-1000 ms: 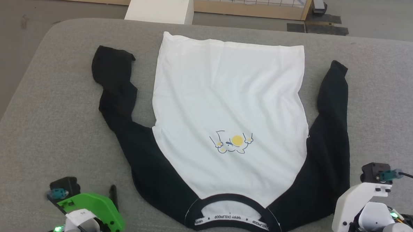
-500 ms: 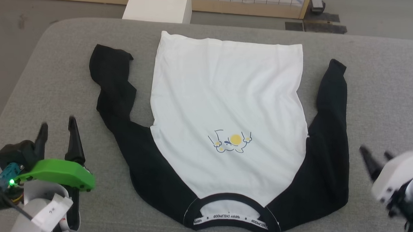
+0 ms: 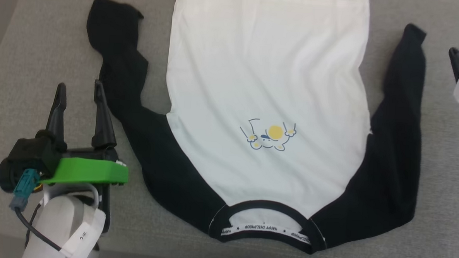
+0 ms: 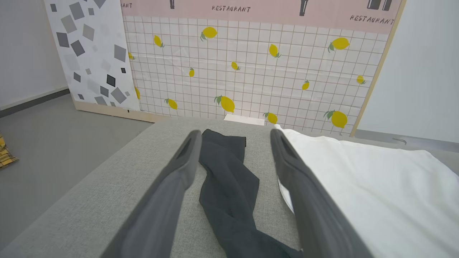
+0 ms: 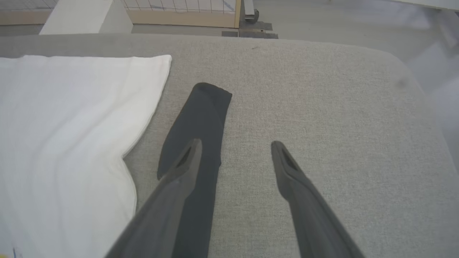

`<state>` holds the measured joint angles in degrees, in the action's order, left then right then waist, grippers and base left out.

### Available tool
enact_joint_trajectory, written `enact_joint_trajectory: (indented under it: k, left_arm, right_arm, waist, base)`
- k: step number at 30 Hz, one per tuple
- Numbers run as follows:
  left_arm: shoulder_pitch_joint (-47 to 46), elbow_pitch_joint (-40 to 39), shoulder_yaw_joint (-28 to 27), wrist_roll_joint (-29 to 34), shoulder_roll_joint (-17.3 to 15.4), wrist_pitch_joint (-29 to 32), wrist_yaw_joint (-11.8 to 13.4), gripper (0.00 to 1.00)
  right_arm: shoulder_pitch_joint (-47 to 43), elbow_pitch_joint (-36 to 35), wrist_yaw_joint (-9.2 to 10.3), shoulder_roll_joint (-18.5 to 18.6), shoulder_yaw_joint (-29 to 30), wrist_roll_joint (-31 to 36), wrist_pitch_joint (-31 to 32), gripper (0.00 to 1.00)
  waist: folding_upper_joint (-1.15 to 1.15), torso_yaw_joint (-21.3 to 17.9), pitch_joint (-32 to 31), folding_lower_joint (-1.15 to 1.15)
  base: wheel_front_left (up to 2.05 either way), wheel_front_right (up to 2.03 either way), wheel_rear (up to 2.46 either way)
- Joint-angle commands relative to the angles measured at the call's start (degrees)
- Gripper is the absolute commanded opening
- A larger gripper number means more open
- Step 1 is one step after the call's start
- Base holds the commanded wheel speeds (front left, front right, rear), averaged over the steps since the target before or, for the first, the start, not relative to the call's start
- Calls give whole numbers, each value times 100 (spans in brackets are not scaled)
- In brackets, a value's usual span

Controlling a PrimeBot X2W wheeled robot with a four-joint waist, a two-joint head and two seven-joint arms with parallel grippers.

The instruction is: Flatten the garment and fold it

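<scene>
Garment lies spread, print up, on the grey desk, collar nearest. In the last second both arms have come forward: the left pincer, released, now sits just beside the crumpled left sleeve, and the right pincer, also released, hangs over the right sleeve's outer edge. Sleeve-straightening looks next; bare desk flanks both sleeves.
</scene>
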<state>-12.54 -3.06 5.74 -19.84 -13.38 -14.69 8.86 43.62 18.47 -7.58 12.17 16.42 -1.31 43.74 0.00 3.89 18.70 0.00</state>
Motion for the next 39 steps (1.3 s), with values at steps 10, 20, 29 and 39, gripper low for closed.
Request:
enact_joint_trajectory:
  k: [10, 20, 29, 39]
  left_arm:
    - [-326, -191, -174, 365, 551, -29, -371, 100]
    - [-317, -106, -453, 627, 807, -30, -614, 100]
    - [-99, 31, -761, 771, 903, -30, -747, 100]
    - [525, 40, -1141, 875, 923, -30, -813, 100]
  right_arm:
    - [733, 980, 9, 353, -169, 985, 225, 100]
    - [714, 1510, 9, 333, -202, 786, 101, 0]
    - [552, 781, 9, 523, 351, -170, -914, 0]
    - [-619, -1369, 9, 616, -936, -1474, -798, 0]
  waist:
    - [0, 758, 1138, 0]
    - [0, 706, 1106, 0]
    - [0, 480, 271, 0]
    - [0, 80, -620, 0]
  base:
    - [0, 0, 0]
    - [0, 0, 0]
    - [0, 0, 0]
    - [0, 0, 0]
